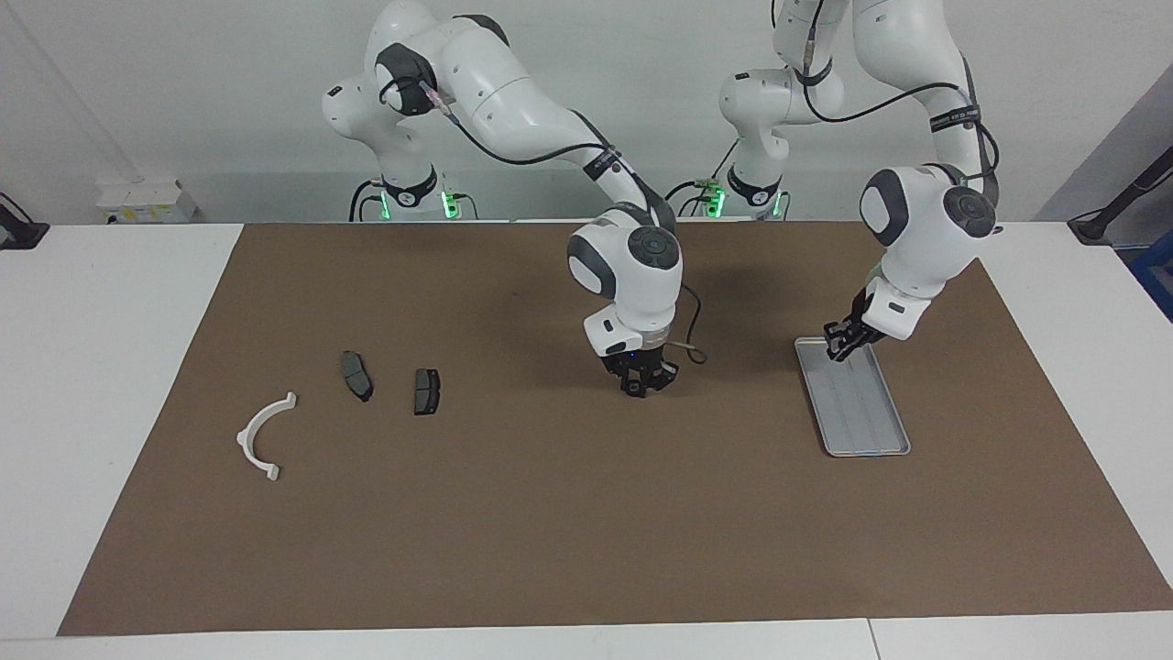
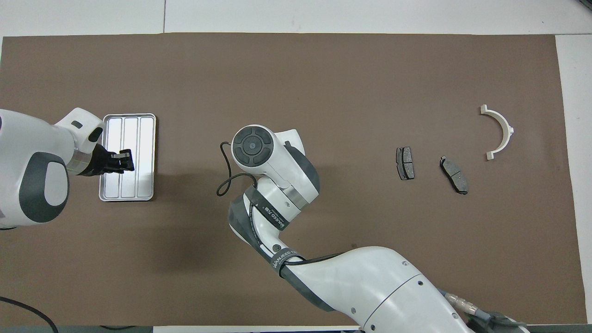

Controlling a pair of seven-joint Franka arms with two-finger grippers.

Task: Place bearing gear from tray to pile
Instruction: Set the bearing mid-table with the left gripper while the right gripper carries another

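The silver tray (image 1: 866, 417) lies on the brown mat toward the left arm's end of the table; it also shows in the overhead view (image 2: 138, 132). No bearing gear shows on it or anywhere else. My left gripper (image 1: 840, 346) hangs low over the tray's half nearer the robots, and it shows over the tray in the overhead view (image 2: 123, 160). My right gripper (image 1: 647, 381) points down just above the mat's middle; its own wrist hides it from overhead. The pile lies toward the right arm's end: a white half-ring bracket (image 1: 264, 440) and two dark pads (image 1: 356, 375) (image 1: 426, 391).
The brown mat (image 1: 586, 550) covers most of the white table. In the overhead view the bracket (image 2: 500, 132) lies farther from the robots than the two pads (image 2: 405, 163) (image 2: 454, 175). A cable (image 2: 225, 185) loops beside the right wrist.
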